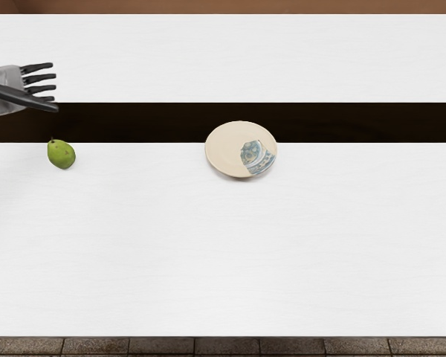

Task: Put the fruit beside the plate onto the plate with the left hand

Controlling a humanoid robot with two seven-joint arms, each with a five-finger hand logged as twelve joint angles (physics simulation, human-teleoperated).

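A: At the upper left edge, left hand (18, 88) enters the frame. Grey palm, dark fingers (39, 77). How do they stand?

B: Released. Fingers straight and fanned, tips pointing to the picture's right. Nothing between them. Hand shows against the far white strip, lowest finger crossing onto the dark horizontal band (357, 123).

A: Fruit?

B: Small green pear with a short dark stem (61, 155). Lies on the broad white table (223, 245), just on the near side of the dark band, close to the left edge. Stem end up and to the left.

A: Contact with the hand?

B: None. Pear sits below the hand in the picture, clear gap between them.

A: Plate?

B: Round cream plate (234, 145), near mid-frame. Its far rim overlaps the dark band, the rest rests on the white top. Blue-and-white patterned patch (256, 158) on its right lower part; cannot tell whether it is painted on or a reflection.

A: Pear to plate?

B: Well apart. Pear far to the plate's left, roughly level with it, bare table between.

A: Anything else?

B: Strip of brown tiled floor (223, 346) along the bottom edge.
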